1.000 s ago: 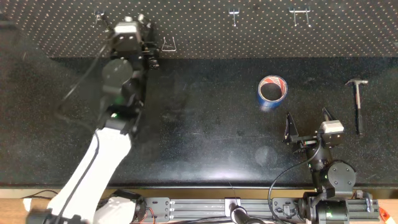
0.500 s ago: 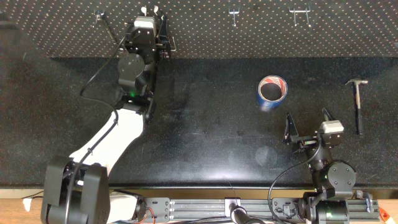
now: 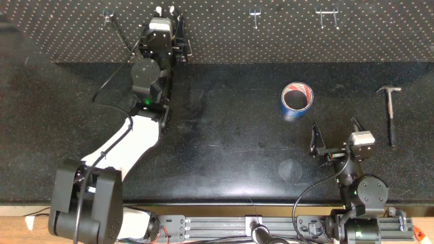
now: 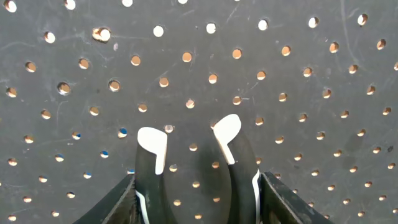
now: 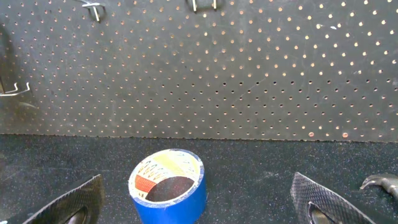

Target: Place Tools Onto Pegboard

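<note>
The pegboard [image 3: 285,34] backs the bench [image 3: 224,135]. The left pincer [image 4: 189,138] is close against its holes, fingers holding a tool with black-and-white handles. The right pincer [image 3: 334,129] sits spread wide. The hammer [image 3: 390,115] and the tape roll [image 3: 297,99] lie apart on the bench's right side.

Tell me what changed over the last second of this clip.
The left gripper swung rightward in the top view along the pegboard and closer up against it, mostly in the first half second. Its fingers hold a tool with black-and-white handles. The right gripper, the tape roll and the hammer stayed where they were.
</note>
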`<control>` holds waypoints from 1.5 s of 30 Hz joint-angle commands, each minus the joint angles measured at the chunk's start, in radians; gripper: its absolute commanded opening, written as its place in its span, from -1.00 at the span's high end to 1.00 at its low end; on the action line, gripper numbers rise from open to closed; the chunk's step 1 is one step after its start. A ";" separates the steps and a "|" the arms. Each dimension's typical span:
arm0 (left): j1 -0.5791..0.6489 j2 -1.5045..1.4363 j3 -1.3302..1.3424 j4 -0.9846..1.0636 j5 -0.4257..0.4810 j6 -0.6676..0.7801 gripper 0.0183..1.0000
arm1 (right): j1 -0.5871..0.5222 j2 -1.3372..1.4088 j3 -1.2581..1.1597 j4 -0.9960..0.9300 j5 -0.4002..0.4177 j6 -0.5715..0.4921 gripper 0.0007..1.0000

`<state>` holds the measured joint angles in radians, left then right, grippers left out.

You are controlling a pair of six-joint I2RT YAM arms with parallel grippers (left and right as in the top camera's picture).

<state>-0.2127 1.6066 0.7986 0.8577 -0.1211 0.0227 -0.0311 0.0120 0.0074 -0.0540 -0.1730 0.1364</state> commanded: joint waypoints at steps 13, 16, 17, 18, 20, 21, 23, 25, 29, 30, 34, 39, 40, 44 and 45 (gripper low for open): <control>-0.023 0.097 0.019 0.030 0.028 0.016 0.98 | -0.003 -0.009 -0.003 -0.005 0.005 -0.014 -0.95; -0.023 0.097 0.019 0.030 0.028 0.016 0.88 | -0.003 -0.009 -0.003 -0.005 0.005 -0.014 -0.95; -0.023 0.097 0.019 0.030 0.028 0.016 0.74 | -0.003 -0.009 -0.003 -0.005 0.005 -0.014 -0.95; -0.023 0.097 0.019 0.030 0.028 0.016 0.70 | -0.003 -0.009 -0.003 -0.005 0.005 -0.014 -0.95; -0.023 0.097 0.019 0.030 0.028 0.016 0.35 | -0.003 -0.009 -0.003 -0.005 0.005 -0.014 -0.95; -0.023 0.097 0.019 0.030 0.028 0.016 0.31 | -0.003 -0.009 -0.003 -0.005 0.005 -0.014 -0.96; -0.023 0.097 0.019 0.030 0.028 0.016 -0.09 | -0.003 -0.009 -0.003 -0.005 0.005 -0.014 -0.95; -0.023 0.097 0.019 0.029 0.028 0.016 -0.34 | -0.003 -0.009 -0.003 -0.005 0.005 -0.014 -0.95; -0.023 0.097 0.019 0.028 0.028 0.016 -0.99 | -0.003 -0.009 -0.003 -0.005 0.005 -0.014 -0.95; -0.023 0.094 0.019 0.029 0.029 0.016 -0.99 | -0.003 -0.009 -0.003 -0.005 0.005 -0.014 -0.95; -0.020 -0.011 0.019 -0.117 0.028 0.016 -0.99 | -0.003 -0.009 -0.003 -0.005 0.005 -0.014 -0.95; 0.018 -0.187 0.014 -0.413 0.045 0.016 -0.99 | -0.003 -0.009 -0.003 -0.005 0.005 -0.014 -0.95; 0.035 -0.249 -0.012 -0.471 0.068 0.016 -0.99 | -0.003 -0.009 -0.003 -0.005 0.005 -0.014 -0.95; 0.066 -0.486 -0.212 -0.464 0.090 0.016 -0.99 | -0.003 -0.009 -0.003 -0.005 0.005 -0.014 -0.95; 0.082 -0.556 -0.273 -0.441 0.105 0.015 -0.99 | -0.003 -0.009 -0.003 -0.005 0.005 -0.014 -0.95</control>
<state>-0.1581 1.2102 0.6609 0.3920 -0.0578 0.0334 -0.0311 0.0120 0.0074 -0.0544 -0.1726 0.1364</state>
